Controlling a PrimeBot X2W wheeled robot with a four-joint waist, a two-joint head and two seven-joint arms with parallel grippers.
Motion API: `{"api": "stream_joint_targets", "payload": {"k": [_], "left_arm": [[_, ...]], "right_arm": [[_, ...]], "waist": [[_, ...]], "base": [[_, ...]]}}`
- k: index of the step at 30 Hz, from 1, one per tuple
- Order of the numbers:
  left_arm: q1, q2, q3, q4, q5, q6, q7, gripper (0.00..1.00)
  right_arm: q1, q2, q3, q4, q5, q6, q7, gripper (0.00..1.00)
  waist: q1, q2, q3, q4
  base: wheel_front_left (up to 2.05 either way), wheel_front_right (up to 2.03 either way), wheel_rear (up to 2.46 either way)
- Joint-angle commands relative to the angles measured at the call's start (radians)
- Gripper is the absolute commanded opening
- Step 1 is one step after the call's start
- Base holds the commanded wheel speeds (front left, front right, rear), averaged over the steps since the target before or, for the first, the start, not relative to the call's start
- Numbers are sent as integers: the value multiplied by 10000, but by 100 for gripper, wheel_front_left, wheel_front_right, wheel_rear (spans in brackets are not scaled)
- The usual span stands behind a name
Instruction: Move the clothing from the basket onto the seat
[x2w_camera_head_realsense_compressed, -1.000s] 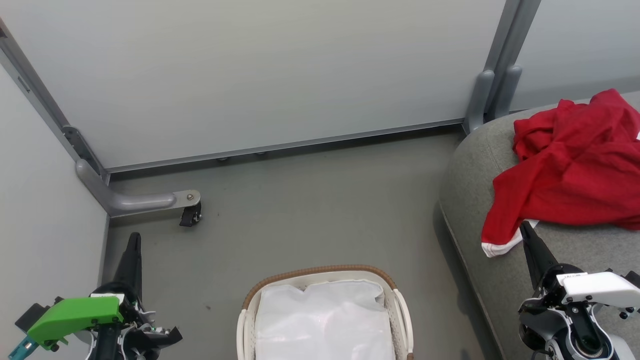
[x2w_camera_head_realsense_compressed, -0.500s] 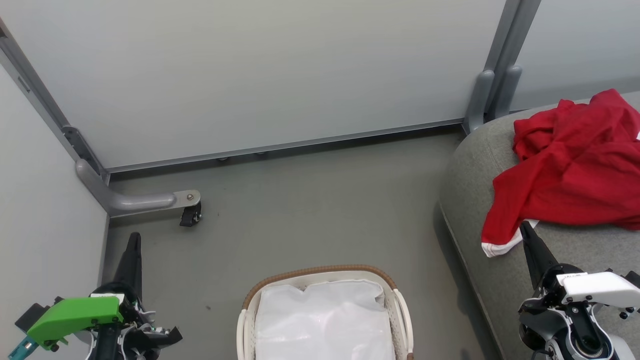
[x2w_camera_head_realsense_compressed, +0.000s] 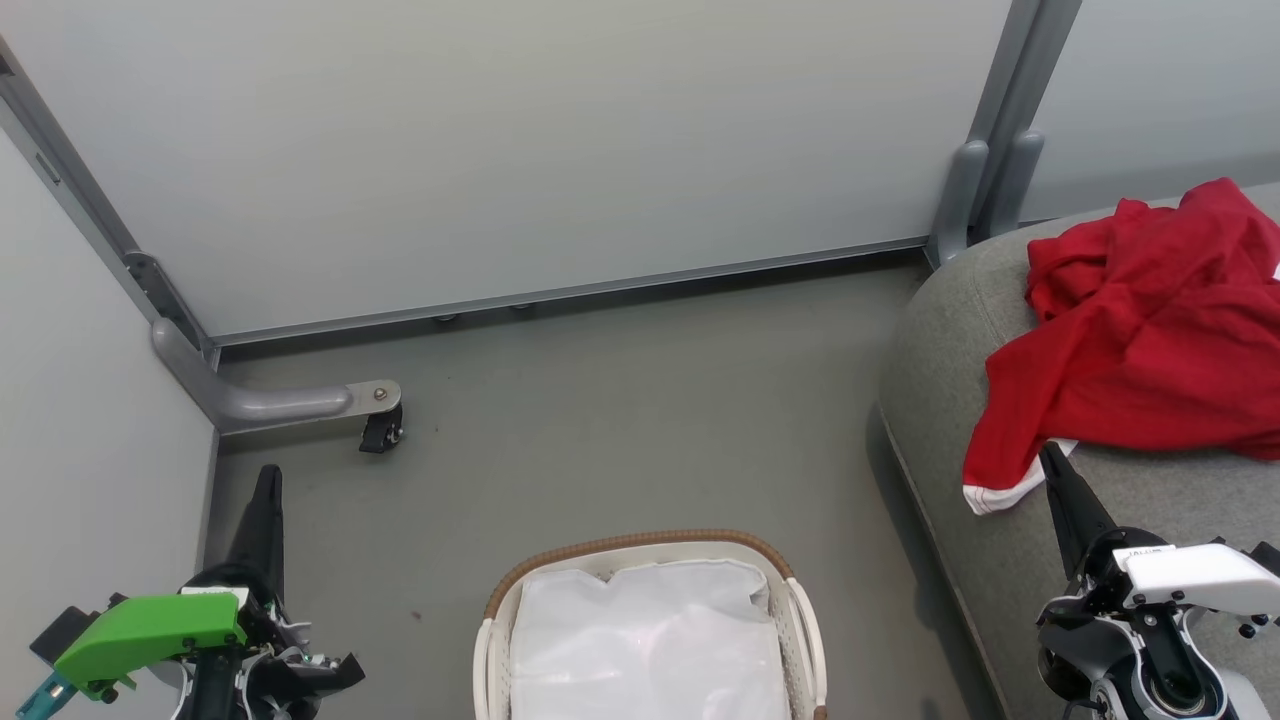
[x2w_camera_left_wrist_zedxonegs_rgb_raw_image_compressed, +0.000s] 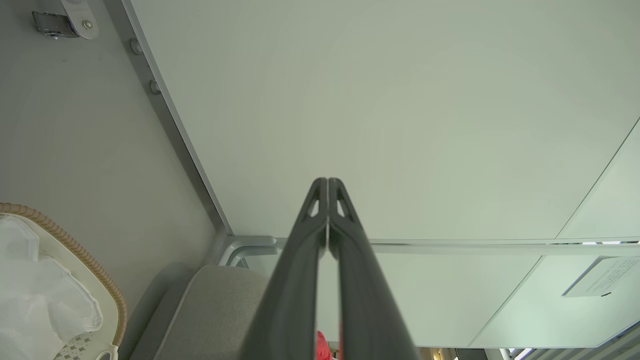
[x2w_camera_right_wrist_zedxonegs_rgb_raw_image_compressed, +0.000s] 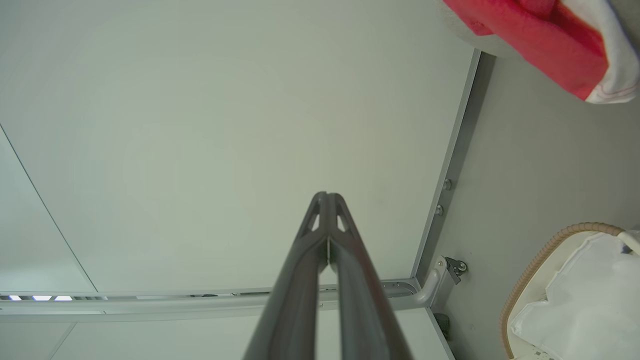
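Note:
The red clothing (x2w_camera_head_realsense_compressed: 1140, 330) lies crumpled on the grey seat (x2w_camera_head_realsense_compressed: 940, 390) at the right, a white-trimmed sleeve hanging over the seat's edge (x2w_camera_right_wrist_zedxonegs_rgb_raw_image_compressed: 555, 55). The white basket (x2w_camera_head_realsense_compressed: 640, 545) with its brown woven rim stands on the floor at bottom centre, and inside it I see just the white cloth liner (x2w_camera_head_realsense_compressed: 650, 640). My left gripper (x2w_camera_head_realsense_compressed: 268, 475) is shut and holds nothing, low at the left beside the basket. My right gripper (x2w_camera_head_realsense_compressed: 1048, 455) is shut and holds nothing, its tip just below the hanging sleeve. Both wrist views show the fingertips (x2w_camera_left_wrist_zedxonegs_rgb_raw_image_compressed: 327, 182) pressed together (x2w_camera_right_wrist_zedxonegs_rgb_raw_image_compressed: 326, 196).
Pale partition walls (x2w_camera_head_realsense_compressed: 520, 140) close off the far side and the left. A metal wall foot with a black caster (x2w_camera_head_realsense_compressed: 380, 430) juts onto the grey floor (x2w_camera_head_realsense_compressed: 620, 420) at the left. A grey post (x2w_camera_head_realsense_compressed: 985, 170) stands behind the seat.

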Motion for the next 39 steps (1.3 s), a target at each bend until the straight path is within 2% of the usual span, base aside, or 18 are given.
{"api": "stream_joint_targets", "payload": {"k": [1, 39], "left_arm": [[-96, 47, 25, -21, -32, -39, 31, 0], [-96, 48, 24, -21, -31, -39, 30, 0]], "right_arm": [[104, -59, -17, -46, 34, -3, 29, 0], [105, -60, -16, -45, 35, -3, 27, 0]], "waist": [[0, 0, 0, 0], [0, 0, 0, 0]], "base": [[0, 0, 0], [0, 0, 0]]}}
